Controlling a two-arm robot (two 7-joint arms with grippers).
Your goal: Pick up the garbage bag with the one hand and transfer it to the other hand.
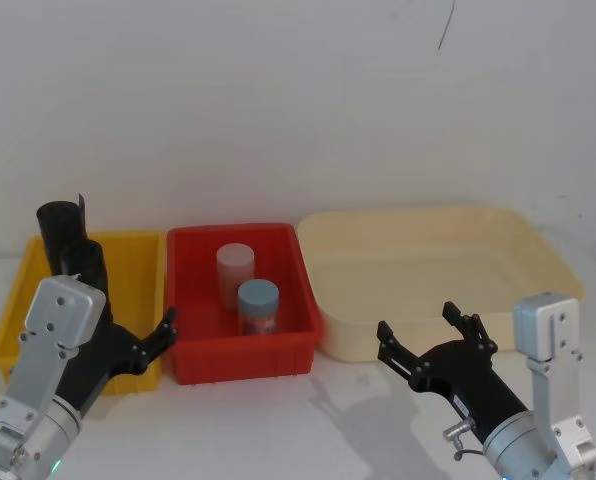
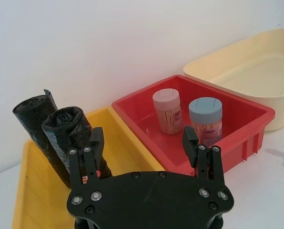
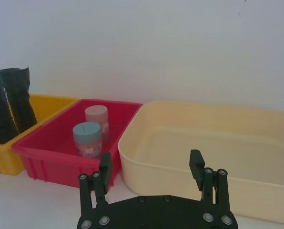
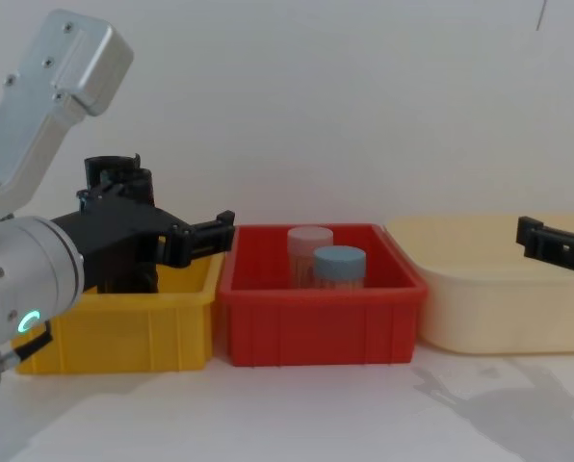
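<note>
Your left gripper (image 2: 143,138) has two long black fingers on a broad black palm plate (image 2: 151,193) dotted with round silver screws (image 2: 96,195). Its arm link (image 4: 51,91) is a boxy silver-grey casing with small dark screw holes. At 8 o'clock in the chest view, a teal ring (image 4: 27,320) glows on the rounded joint. Your right gripper (image 3: 150,161) is built alike, behind it a silver-grey link (image 1: 550,335).
</note>
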